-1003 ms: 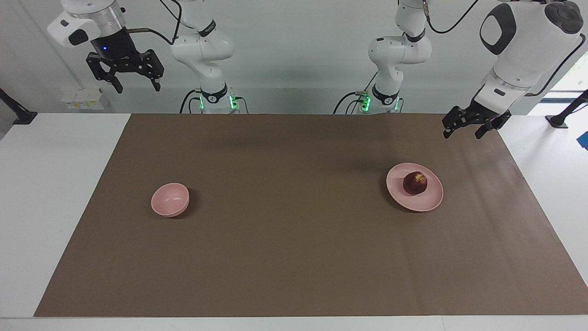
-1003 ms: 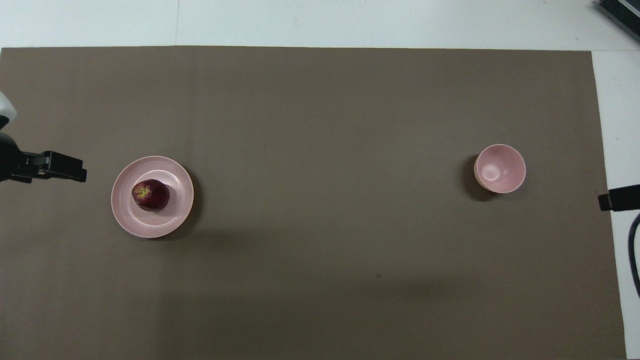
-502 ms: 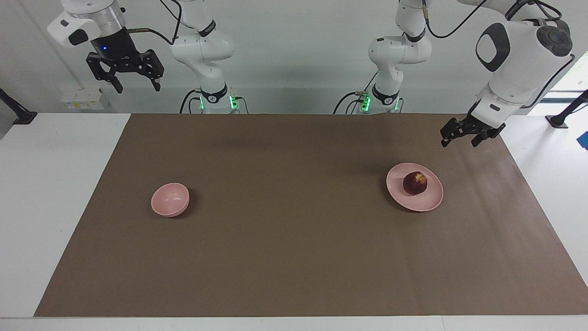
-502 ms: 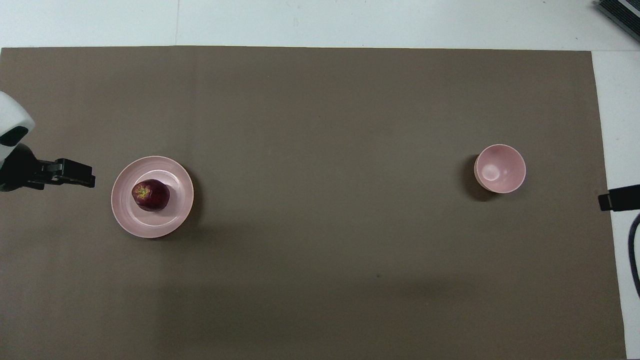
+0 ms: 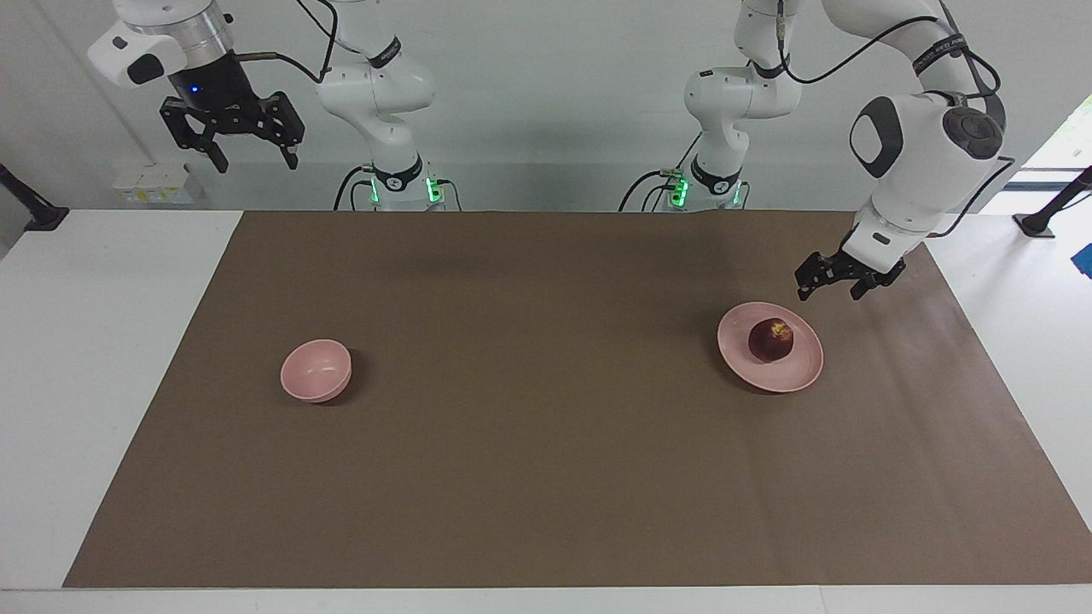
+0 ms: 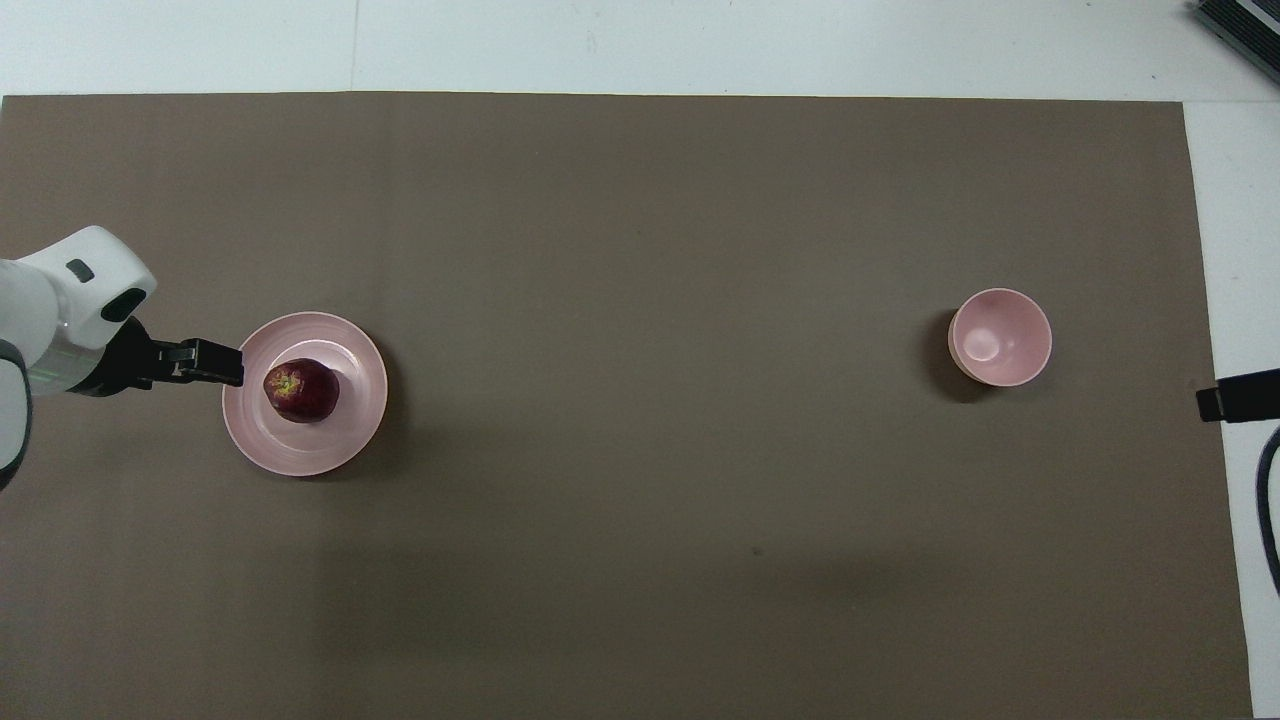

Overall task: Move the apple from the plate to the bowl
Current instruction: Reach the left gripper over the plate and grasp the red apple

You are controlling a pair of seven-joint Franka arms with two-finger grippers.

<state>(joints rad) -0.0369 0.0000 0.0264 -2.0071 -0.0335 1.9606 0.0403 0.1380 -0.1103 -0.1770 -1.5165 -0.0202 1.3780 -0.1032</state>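
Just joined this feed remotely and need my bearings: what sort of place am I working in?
Probably a robotics lab, not a kitchen: two white arms are bolted at one edge of a white table under a brown mat, cables run up a bare wall, and the only props are a plate, apple and bowl.

A mat covers most of the table; on the mat, toward the left arm's end, stands the plate, and the apple lies on it; toward the right arm's end, well apart from the plate, stands the bowl; the left pincer hangs open over the mat just beside the plate's rim, not touching it; the right pincer waits open, high over its own end of the table.
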